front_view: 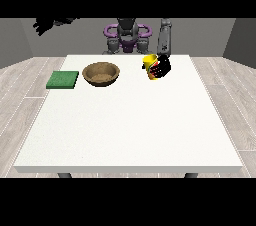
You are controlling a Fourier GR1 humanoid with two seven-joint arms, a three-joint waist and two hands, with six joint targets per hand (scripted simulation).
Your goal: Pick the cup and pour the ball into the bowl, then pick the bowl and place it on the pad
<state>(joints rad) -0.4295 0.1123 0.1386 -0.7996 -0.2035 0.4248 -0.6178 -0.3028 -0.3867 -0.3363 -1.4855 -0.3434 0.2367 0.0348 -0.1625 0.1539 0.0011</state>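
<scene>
Gripping yellow cup, tilted: fingers of hand at view's right; other hand unclear.

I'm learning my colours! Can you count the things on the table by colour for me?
Green: 1, the pad
Brown: 1, the bowl
Yellow: 1, the cup, with the hand at the view's right curled round it
Total: 3 things. The ball does not show.
</scene>
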